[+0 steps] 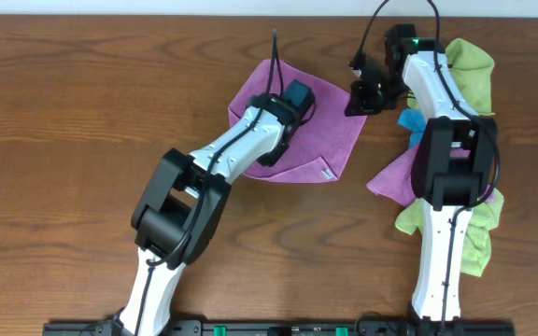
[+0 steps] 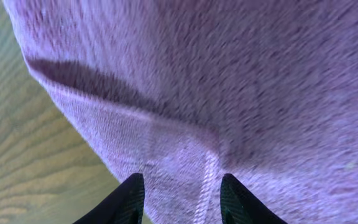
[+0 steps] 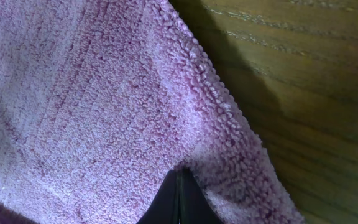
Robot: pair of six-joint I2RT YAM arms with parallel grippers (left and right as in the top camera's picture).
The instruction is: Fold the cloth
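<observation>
Overhead we look straight down from well above onto the surface (image 1: pixel 63 112), while our two wrist views sit very close, looking past the left tool (image 2: pixel 180 186) and right tool (image 3: pixel 179 199) onto the cloth (image 1: pixel 334 131) all three share.

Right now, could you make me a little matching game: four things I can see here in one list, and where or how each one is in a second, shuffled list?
Things:
1. the cloth
2. lime-green cloth
3. blue cloth
4. right gripper

Places or states:
A. pinched shut on purple fabric
B. spread out in the middle
C. small scrap just right of the spread purple one
D. heaped at the far right

Pairs: 1-B, 2-D, 3-C, 4-A
</observation>
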